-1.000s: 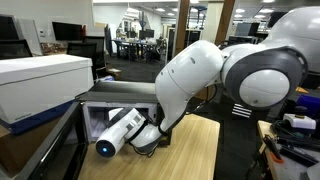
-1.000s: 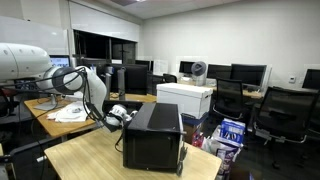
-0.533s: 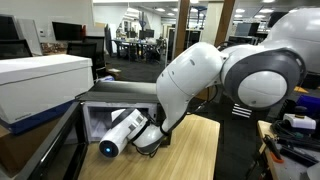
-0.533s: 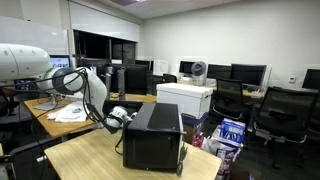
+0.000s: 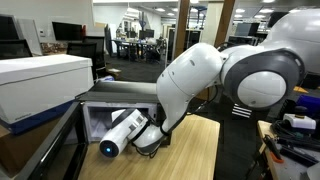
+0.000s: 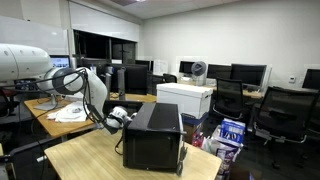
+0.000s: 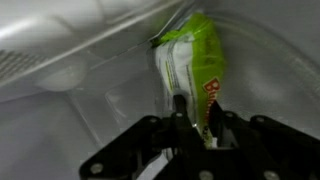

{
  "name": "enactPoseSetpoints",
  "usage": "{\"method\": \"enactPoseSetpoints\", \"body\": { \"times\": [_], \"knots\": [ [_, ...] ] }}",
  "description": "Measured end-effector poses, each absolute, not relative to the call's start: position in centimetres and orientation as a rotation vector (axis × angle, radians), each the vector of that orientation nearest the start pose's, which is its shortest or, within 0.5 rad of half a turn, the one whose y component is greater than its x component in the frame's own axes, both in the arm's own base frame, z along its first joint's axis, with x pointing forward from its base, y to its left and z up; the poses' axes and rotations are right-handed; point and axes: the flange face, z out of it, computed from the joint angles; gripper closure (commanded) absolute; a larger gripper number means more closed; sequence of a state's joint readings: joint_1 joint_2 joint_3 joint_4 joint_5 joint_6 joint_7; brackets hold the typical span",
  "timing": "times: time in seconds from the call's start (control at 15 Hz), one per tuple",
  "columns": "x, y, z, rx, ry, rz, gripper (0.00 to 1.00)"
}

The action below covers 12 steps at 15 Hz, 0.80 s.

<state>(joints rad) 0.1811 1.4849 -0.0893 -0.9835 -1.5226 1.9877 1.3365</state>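
Wrist view puts a green and white snack bag (image 7: 190, 65) inside the pale cavity of the black box (image 6: 152, 135), standing on end and leaning toward the cavity's back wall (image 7: 80, 90). The gripper (image 7: 196, 116) is within the box too, its jaws drawn close together with the bag's lower edge between them. That reads as a pinch closing on the bag, though the picture is soft.

By my judgement the reach into the box is done and the hold on the bag is being taken. The bag is not yet lifted and not yet out of the box, so the carrying part remains.

In an exterior view the arm (image 5: 190, 80) bends down to the box's open side and its wrist goes in, so the fingers are hidden there. The box sits on a light wooden table (image 6: 90, 155), which shows as bare wood in front of the box.

Beyond the box, a white lidded storage box (image 6: 185, 98) stands on other boxes. Behind that run a row of dark monitors (image 6: 245, 73) and some black office chairs (image 6: 275, 110). The room is an open office with white walls and ceiling lights, and more desks lie far behind the box
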Motion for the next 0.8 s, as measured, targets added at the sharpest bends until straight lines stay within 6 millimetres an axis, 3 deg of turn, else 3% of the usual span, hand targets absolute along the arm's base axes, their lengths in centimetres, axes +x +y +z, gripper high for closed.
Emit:
{"method": "enactPoseSetpoints", "body": {
  "times": [0.4,0.8],
  "knots": [
    [70.2,5.3,-5.3,1.943,-0.06,0.612,0.91],
    [66.4,9.8,-3.8,2.005,-0.042,0.615,0.91]
  ]
}}
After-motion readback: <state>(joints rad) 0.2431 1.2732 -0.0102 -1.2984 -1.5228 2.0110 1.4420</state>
